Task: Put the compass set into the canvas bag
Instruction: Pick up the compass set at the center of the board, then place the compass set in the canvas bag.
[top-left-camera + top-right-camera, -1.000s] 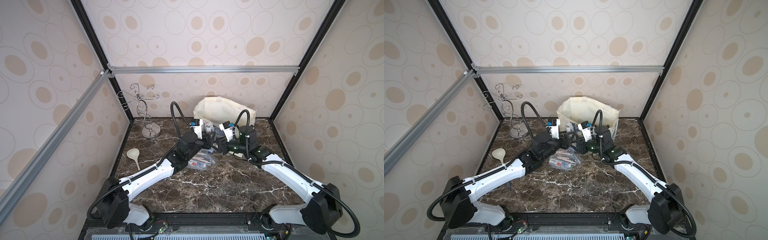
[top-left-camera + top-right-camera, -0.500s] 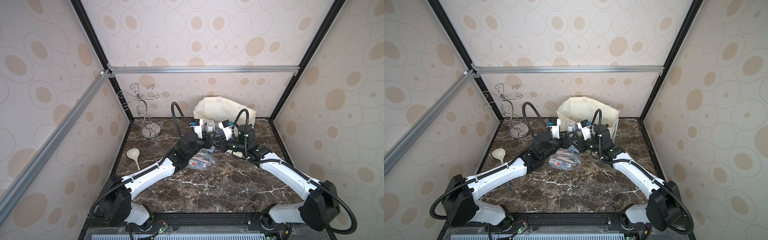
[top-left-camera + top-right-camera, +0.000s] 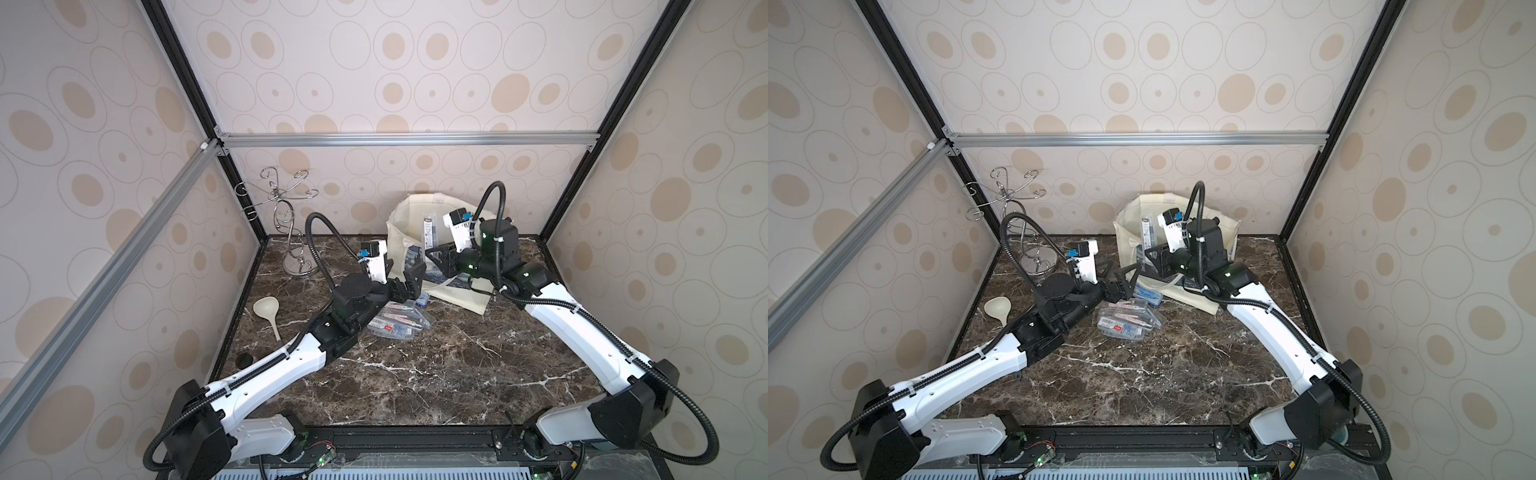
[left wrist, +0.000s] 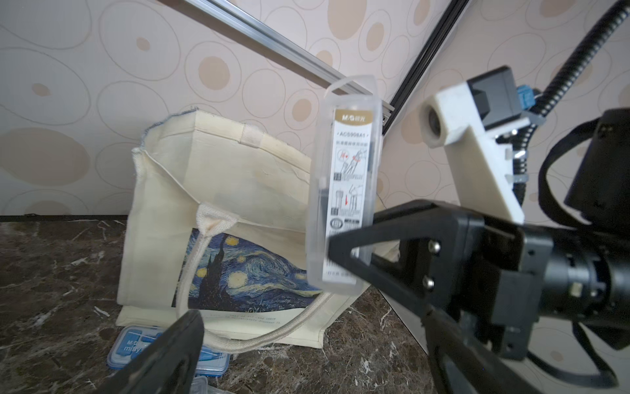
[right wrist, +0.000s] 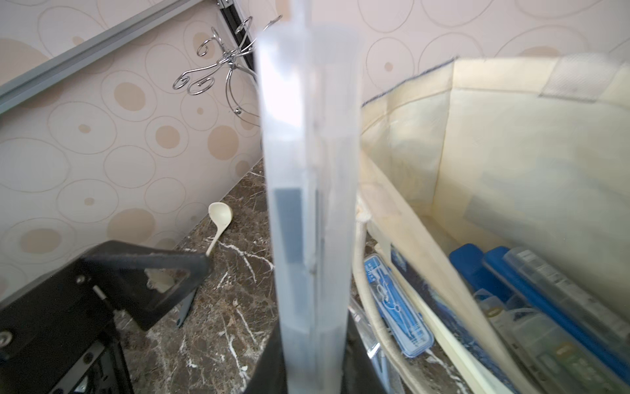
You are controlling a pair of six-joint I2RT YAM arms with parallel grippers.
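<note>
Fingers (image 4: 392, 235) of the right gripper (image 3: 430, 254) are pinched tight on the lower end of the compass set (image 4: 344, 191), a clear, labelled case. It stands upright in the air, just beside the open top of the bag (image 4: 163, 204), with its base off the table (image 3: 415, 374). Both top views show it against the bag's cream inner wall (image 3: 1136, 216). The bag stands open at the back of the table, its blue print facing forward and a rope handle hanging down. Blue and clear cases (image 5: 545, 307) lie inside it. The left gripper (image 3: 412, 284) hovers near the bag's front with its fingers spread wide and holding nothing. Under it lies a blue case (image 4: 133, 344), touching the bag's foot, and a heap of clear cases (image 3: 399, 320). Well apart on the left are a spoon (image 3: 268, 311) and a wire stand (image 3: 291, 232).
</note>
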